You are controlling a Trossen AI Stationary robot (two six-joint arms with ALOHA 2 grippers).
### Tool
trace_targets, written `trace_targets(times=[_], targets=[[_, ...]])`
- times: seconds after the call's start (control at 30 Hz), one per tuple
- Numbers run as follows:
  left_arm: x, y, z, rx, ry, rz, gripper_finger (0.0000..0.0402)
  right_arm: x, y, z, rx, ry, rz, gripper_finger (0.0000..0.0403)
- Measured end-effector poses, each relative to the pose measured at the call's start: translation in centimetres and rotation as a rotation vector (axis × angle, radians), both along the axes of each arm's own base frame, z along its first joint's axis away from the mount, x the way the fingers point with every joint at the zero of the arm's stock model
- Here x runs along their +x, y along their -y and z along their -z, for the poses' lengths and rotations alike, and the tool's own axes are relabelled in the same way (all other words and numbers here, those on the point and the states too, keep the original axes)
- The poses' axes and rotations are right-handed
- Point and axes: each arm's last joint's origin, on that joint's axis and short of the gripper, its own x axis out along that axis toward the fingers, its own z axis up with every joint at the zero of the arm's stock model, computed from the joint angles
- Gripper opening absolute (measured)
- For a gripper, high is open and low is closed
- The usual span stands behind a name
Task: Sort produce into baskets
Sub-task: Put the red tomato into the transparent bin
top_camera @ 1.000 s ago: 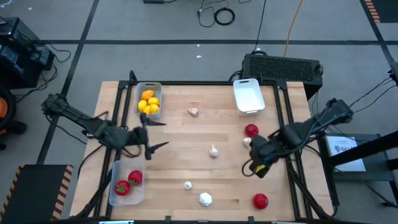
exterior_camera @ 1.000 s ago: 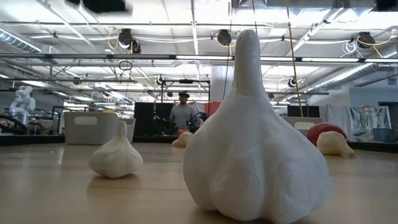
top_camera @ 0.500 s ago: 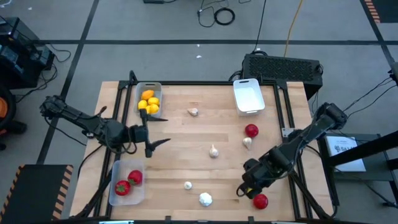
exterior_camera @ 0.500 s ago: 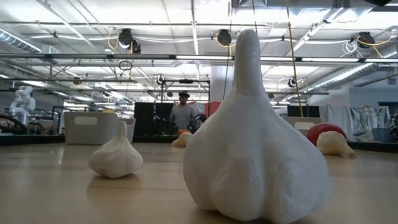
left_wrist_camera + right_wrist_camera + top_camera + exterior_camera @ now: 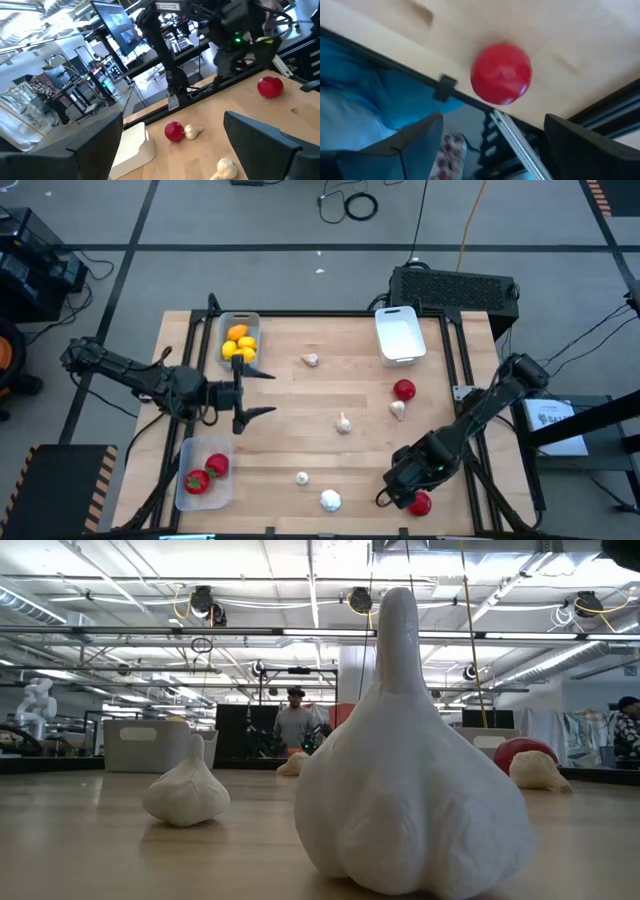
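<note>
My right gripper [image 5: 490,145] [image 5: 403,492] hangs open over the table's near right corner. A glossy red piece [image 5: 501,74] [image 5: 419,503] lies on the wood just ahead of its fingers, untouched. My left gripper [image 5: 256,392] [image 5: 170,150] waits open above the table's left part, between the grey basket [image 5: 226,328] of yellow pieces and the clear basket [image 5: 187,480], which holds two red pieces. The white basket [image 5: 397,333] stands at the far right. Another red piece [image 5: 404,390] and several garlic bulbs, one [image 5: 343,423] at the middle, lie loose on the wood.
A large garlic bulb [image 5: 410,790] [image 5: 330,500] stands close to the near edge, with a smaller one [image 5: 302,477] beside it. The table's near edge and black frame rail [image 5: 510,135] run right behind the red piece. A dark box [image 5: 455,288] sits beyond the far edge.
My right gripper has travelled from the table's right middle toward the near edge and come down by the red piece at the near right corner. No produce has moved.
</note>
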Motion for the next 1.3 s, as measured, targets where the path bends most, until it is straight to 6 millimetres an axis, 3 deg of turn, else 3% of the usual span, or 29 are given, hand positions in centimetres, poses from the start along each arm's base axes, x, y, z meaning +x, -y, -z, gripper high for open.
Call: trace_targets(times=[0.3, 0.53, 1.1, 1.3], targets=[[0.7, -0.2, 0.5, 0.005, -0.028, 0.012, 0.0352, 1.3, -1.0, 4.0, 0.005, -0.036, -0.202, 0.0352], [0.9, -0.1, 0.7, 0.008, -0.038, 0.012, 0.0352, 1.7, -1.6, 6.2, 0.013, -0.105, -0.251, 0.0352], [0.9, -0.1, 0.7, 0.006, -0.037, 0.011, 0.0352, 1.4, -3.2, 10.7, 0.045, -0.238, -0.34, 0.0352], [0.9, -0.2, 0.7, 0.006, -0.037, 0.008, 0.0352, 1.2, -3.7, 11.1, 0.072, -0.235, -0.377, 0.0352]])
